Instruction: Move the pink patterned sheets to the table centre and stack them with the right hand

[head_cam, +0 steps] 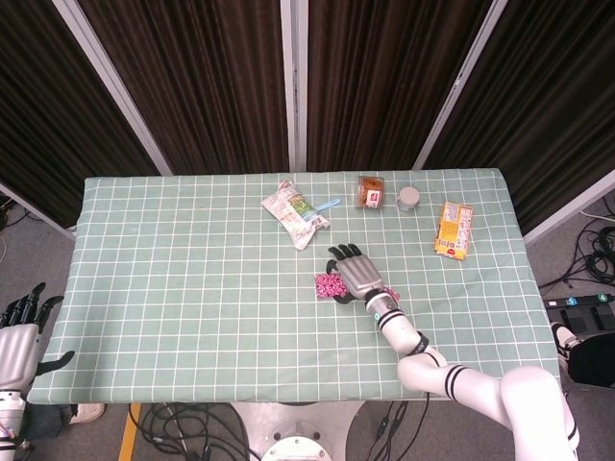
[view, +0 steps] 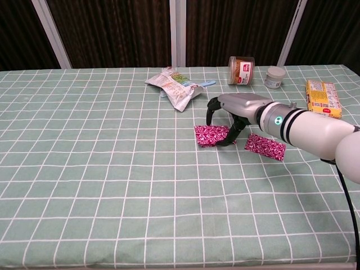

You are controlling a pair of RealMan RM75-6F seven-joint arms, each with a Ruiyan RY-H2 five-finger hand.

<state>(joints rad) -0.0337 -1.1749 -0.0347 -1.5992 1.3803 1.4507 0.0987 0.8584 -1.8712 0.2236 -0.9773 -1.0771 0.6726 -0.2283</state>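
Note:
My right hand (view: 228, 109) (head_cam: 356, 272) arches over a pink patterned sheet (view: 209, 135) (head_cam: 329, 285) near the table centre, with fingers and thumb down on it but not gripping it. This sheet lies on top of the centre sheet, which is almost wholly covered. Another pink patterned sheet (view: 265, 146) (head_cam: 389, 292) lies flat just right of the hand, partly behind the wrist in the head view. My left hand (head_cam: 19, 336) hangs off the table's near left corner, fingers apart and holding nothing.
A crumpled snack bag (view: 173, 87) with a blue stick lies behind the hand. A brown jar (view: 241, 70) and a small white pot (view: 275, 77) stand at the back. A yellow box (view: 323, 98) lies at the right edge.

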